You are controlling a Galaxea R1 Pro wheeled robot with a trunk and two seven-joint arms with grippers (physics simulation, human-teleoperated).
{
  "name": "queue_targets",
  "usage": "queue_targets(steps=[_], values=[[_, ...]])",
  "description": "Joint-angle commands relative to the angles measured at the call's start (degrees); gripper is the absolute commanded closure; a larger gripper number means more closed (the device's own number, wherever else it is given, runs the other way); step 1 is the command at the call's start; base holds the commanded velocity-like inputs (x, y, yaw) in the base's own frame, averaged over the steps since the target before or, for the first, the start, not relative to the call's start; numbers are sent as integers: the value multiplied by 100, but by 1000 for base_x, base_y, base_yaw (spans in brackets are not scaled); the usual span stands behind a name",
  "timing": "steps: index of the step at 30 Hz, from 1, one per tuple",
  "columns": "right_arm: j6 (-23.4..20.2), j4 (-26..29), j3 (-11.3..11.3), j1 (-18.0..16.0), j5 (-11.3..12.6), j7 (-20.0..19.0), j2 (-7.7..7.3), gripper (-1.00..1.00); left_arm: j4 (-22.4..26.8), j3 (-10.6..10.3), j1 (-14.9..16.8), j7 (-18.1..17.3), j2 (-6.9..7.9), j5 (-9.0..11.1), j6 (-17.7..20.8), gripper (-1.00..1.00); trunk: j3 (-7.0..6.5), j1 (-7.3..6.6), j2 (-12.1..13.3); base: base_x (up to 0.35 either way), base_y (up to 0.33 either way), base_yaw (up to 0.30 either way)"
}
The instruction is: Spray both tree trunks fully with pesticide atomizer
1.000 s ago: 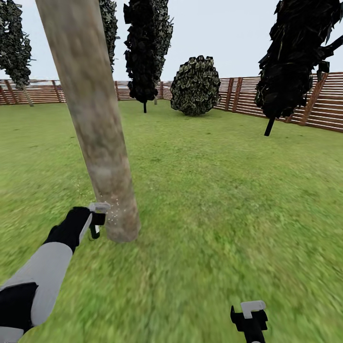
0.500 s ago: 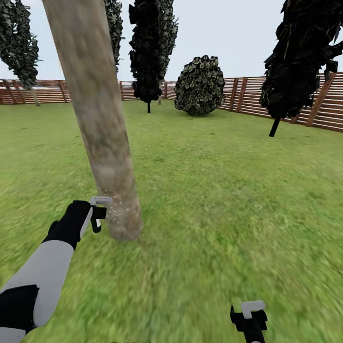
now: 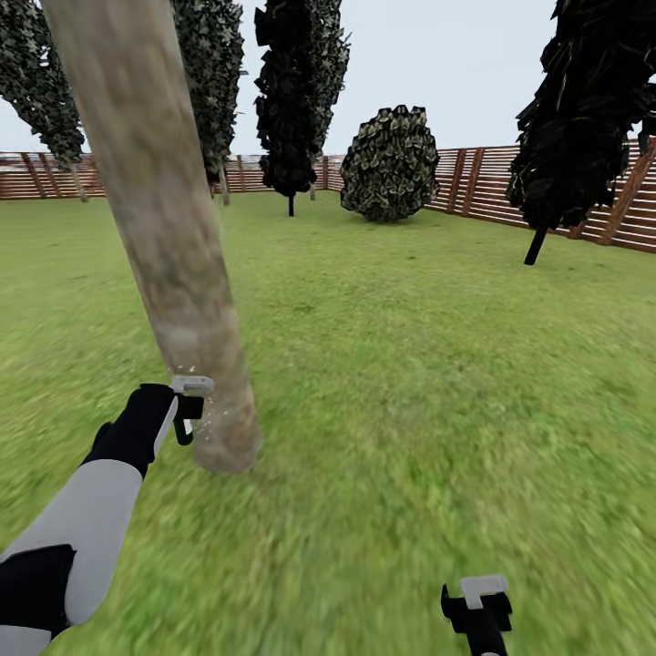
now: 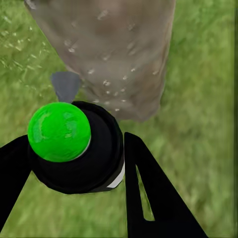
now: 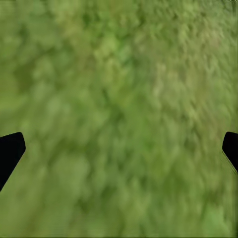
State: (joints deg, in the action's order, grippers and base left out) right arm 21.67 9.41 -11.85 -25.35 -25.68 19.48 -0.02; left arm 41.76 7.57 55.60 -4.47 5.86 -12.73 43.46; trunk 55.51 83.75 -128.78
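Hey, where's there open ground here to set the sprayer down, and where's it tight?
Open grass runs between the tree trunk, the right gripper and the fence. It is tight at the trunk's base, where the left gripper holds the pesticide atomizer close against it.

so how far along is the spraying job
Done: the atomizer is picked up, clamped in the left gripper. In hand: whitish specks dot the base of the near tree trunk. Left: its bare upper part, and a second tree.
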Motion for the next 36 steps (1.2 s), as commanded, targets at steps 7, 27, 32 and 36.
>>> queue_targets(steps=[7, 27, 32, 36], values=[[22, -9, -46, -5, -60, 12, 2, -100, 8, 16, 4, -37, 3, -72, 22, 100, 5, 1, -2, 179, -216, 0], [22, -9, -46, -5, -60, 12, 2, -100, 3, 22, 4, -23, 4, -79, 22, 100, 5, 1, -2, 4, -274, 181], [28, -9, -46, -5, -60, 12, -3, -100, -9, 36, 2, -11, 16, -81, 22, 100, 5, 1, -2, 0, -275, 37], [22, -9, -46, -5, -60, 12, -23, -100, -34, 49, -11, -10, 44, -81, 21, 100, 5, 1, -2, 0, -275, 1]])
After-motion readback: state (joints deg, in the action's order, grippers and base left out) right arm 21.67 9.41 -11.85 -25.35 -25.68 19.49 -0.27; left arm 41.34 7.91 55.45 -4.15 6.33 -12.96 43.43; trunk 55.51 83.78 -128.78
